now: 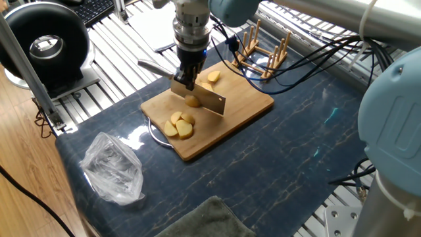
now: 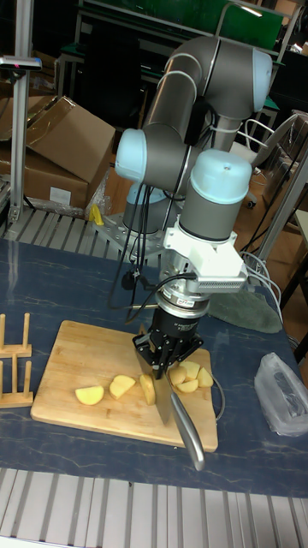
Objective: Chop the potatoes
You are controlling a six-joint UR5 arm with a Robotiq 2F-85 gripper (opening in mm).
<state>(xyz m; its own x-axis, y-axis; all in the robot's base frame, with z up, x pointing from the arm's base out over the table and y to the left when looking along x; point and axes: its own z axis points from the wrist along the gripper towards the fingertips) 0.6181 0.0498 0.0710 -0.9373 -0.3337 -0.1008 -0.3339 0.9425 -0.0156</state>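
Note:
My gripper (image 1: 187,80) (image 2: 162,366) is shut on a cleaver-style knife (image 1: 200,98) (image 2: 164,401), over the middle of the bamboo board (image 1: 250,104) (image 2: 81,347). The blade stands on edge at a rounded potato piece (image 1: 192,101) (image 2: 148,388); whether it touches or cuts it, I cannot tell. The other potatoes are pale-yellow pieces. One (image 1: 214,76) (image 2: 89,395) lies at the board's far end. Another piece (image 2: 122,386) shows beside the blade in the tall view. A cluster of slices (image 1: 179,126) (image 2: 190,375) lies at the near end.
A wooden rack (image 1: 261,51) (image 2: 14,360) stands just beyond the board. A crumpled plastic bag (image 1: 113,168) (image 2: 287,394) and a grey-green cloth (image 1: 197,220) (image 2: 248,312) lie on the blue mat. A black round device (image 1: 45,43) and cables (image 1: 309,62) sit at the edges.

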